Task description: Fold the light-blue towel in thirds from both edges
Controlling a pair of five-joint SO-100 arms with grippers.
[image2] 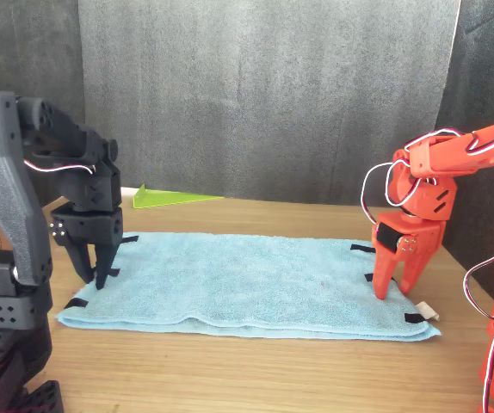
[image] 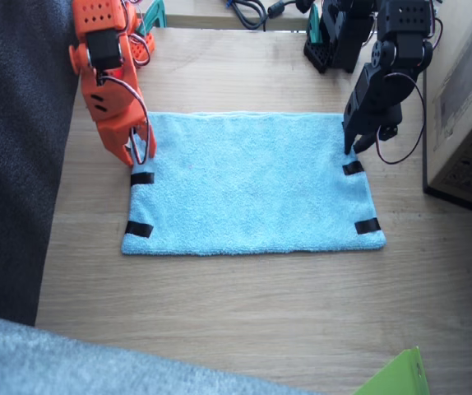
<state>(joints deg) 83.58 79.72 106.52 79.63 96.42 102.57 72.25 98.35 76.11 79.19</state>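
Observation:
The light-blue towel [image: 248, 181] lies flat, doubled over in two layers, on the wooden table [image: 244, 313], its short sides marked with black tape strips [image: 140, 229]. At one short side my right gripper [image: 140, 152], the orange one, points down with its tips at the far end of the edge and covers the tape there. In the front view its jaws [image2: 398, 288] stand apart over the towel [image2: 247, 275]. My left gripper [image: 355, 144], black, points down at the far corner of the other short side. Its jaws [image2: 99, 274] are slightly parted, tips on the cloth. A small white tag [image2: 428, 311] sticks out at a corner.
A cardboard box [image: 466, 99] stands close beside the left arm. Dark fabric [image: 14, 148] borders the table next to the right arm, and grey-blue fabric [image: 55, 362] lies along the near edge. A green sheet [image: 396, 374] pokes in at the near corner. Cables [image: 248, 12] lie behind the arms.

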